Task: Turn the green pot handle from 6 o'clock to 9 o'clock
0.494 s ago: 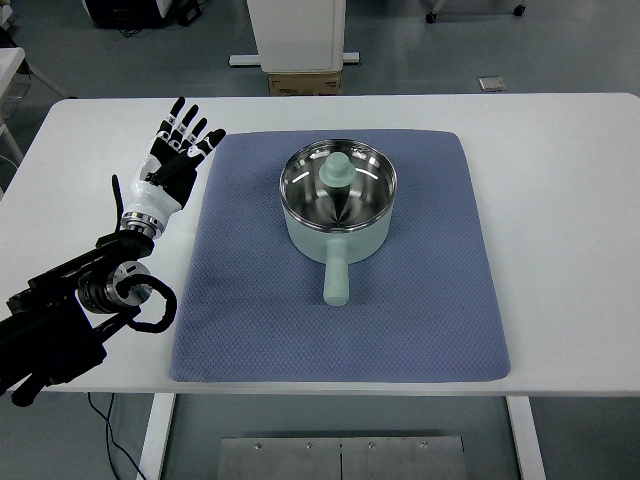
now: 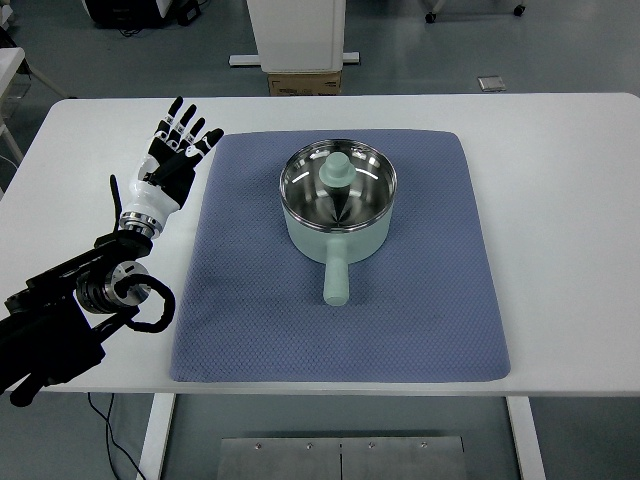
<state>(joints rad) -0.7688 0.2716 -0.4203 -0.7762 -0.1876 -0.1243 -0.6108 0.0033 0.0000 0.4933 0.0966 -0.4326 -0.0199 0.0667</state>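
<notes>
A pale green pot [image 2: 337, 203] with a shiny steel inside stands on the blue mat [image 2: 250, 300] near the mat's middle. Its green handle [image 2: 336, 277] points straight toward the table's near edge. A green knob sits on top of the pot's glass lid. My left hand [image 2: 175, 150] hovers over the white table just left of the mat, well apart from the pot, fingers spread and holding nothing. Its arm comes in from the lower left. No right arm shows.
The white table [image 2: 560, 200] reaches past the mat on all sides. Beyond its far edge stand a white cabinet base [image 2: 296, 35] and a cardboard box [image 2: 303, 82] on the floor. A black cable loop [image 2: 150, 305] hangs at my left forearm.
My left hand has drifted very slightly left. The pot and its handle have not moved.
</notes>
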